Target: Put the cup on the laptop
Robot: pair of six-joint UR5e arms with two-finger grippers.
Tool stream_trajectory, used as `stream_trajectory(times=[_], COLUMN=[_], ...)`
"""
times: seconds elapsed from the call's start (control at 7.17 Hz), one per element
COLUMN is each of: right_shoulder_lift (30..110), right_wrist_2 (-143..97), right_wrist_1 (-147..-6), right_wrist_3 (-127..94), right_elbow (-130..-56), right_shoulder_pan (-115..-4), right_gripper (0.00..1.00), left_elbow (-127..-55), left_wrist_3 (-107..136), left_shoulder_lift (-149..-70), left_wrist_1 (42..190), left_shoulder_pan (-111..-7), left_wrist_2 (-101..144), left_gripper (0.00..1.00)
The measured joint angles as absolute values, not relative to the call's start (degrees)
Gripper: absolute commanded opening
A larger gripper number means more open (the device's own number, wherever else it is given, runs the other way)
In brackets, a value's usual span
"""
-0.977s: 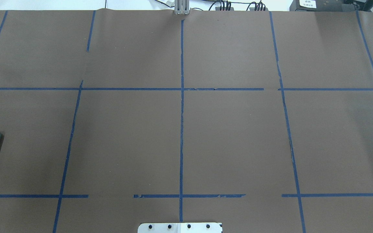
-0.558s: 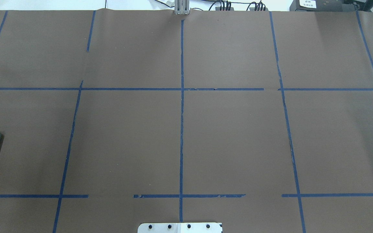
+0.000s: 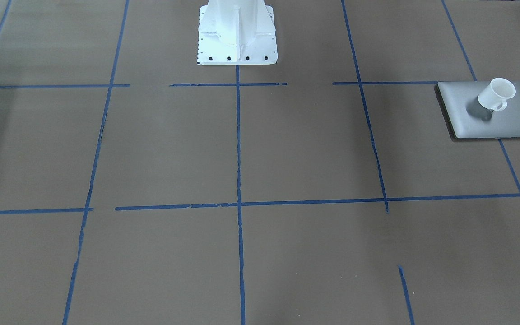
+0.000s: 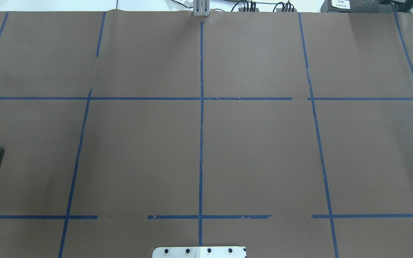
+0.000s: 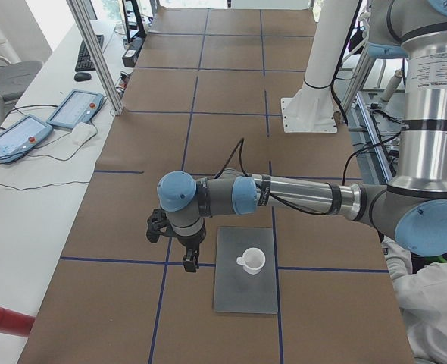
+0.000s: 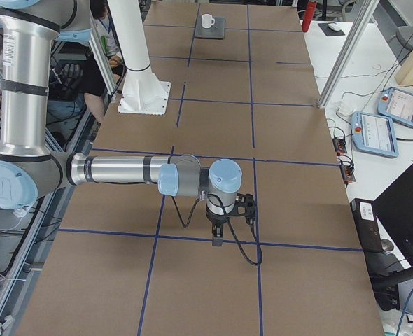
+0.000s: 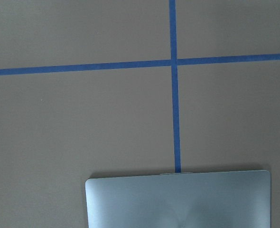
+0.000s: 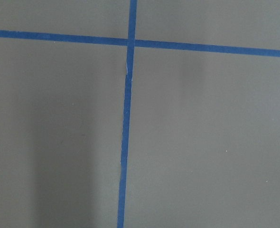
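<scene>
Cup (image 3: 496, 94): upright on laptop (image 3: 513, 124), bench (image 3: 287, 149) left end.
Left end effector (image 5: 188, 265): opening cannot be told.
Right end effector (image 6: 216, 241): likewise.

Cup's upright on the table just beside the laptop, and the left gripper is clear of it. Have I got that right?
Not quite. The cup stands upright on the laptop lid itself, not on the table beside it; the front-facing view shows this plainly. The rest holds: in the exterior left view, the left gripper is off the laptop's edge, apart from the cup.
</scene>
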State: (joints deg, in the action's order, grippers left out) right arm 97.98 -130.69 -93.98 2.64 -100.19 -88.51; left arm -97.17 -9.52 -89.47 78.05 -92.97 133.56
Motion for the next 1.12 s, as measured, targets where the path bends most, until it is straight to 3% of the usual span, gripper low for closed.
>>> stream_trajectory(times=[1.12], right_shoulder_lift=[98.0], right_wrist_2=[-130.7], right_wrist_1=[-94.0], right_wrist_3=[2.6], right_elbow=[-100.2], right_shoulder_pan=[-88.5], right_gripper=[1.0], left_elbow=[-98.2], left_wrist_3=[-9.7], left_shoulder_lift=[-91.8], left_wrist_1=[78.9], left_shoulder_pan=[-93.2], left_wrist_2=[133.9], left_gripper=[1.0])
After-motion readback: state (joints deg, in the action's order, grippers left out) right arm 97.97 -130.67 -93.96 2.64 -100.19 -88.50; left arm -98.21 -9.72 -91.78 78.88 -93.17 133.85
